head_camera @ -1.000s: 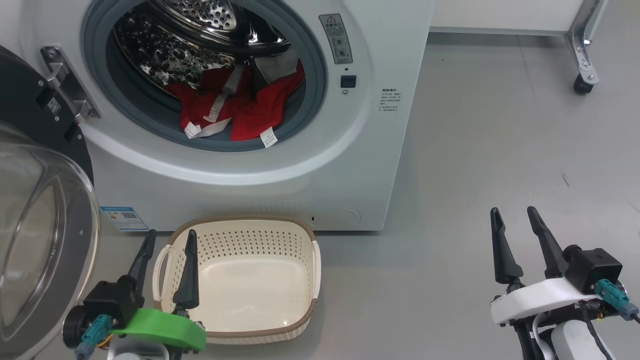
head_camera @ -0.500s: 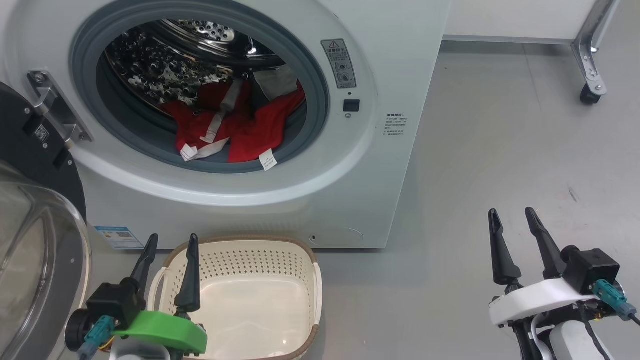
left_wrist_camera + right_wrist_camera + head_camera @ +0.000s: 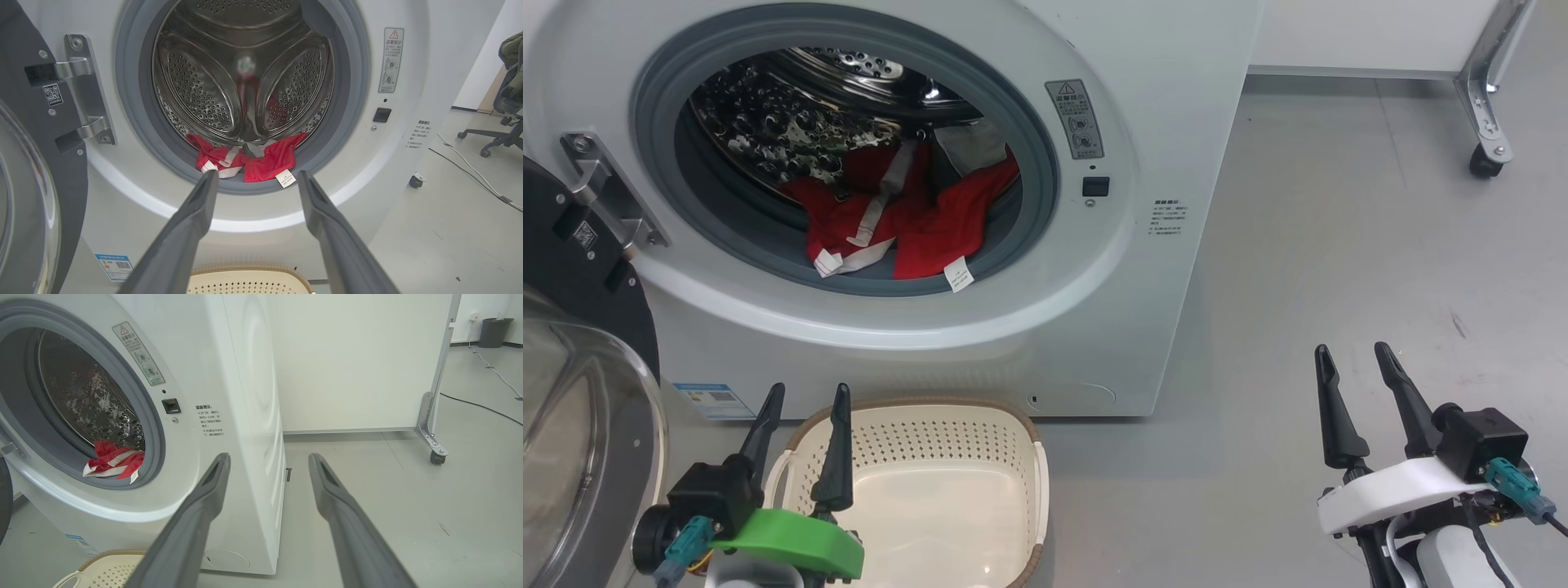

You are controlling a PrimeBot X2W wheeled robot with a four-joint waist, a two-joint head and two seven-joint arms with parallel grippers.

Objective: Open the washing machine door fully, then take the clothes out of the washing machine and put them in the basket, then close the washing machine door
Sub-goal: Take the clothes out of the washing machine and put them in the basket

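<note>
Now for the clothes [image 3: 907,229]: heaped red at the low front of the drum [image 3: 792,122], white tags [image 3: 958,275] hanging over the gasket [image 3: 1039,180] of the washing machine [image 3: 1160,98]. Washing machine door [image 3: 580,425] swung wide to the left. Basket [image 3: 915,406] on the floor [image 3: 1298,245] just below the opening, empty. Left gripper [image 3: 808,390] above the basket's left end, right gripper [image 3: 1352,351] well off to the right, both with jaws spread wide and holding nothing. Best to reach in low with the left, pinch a thick fold rather than a tag, and lift over the gasket before drawing back.
</note>
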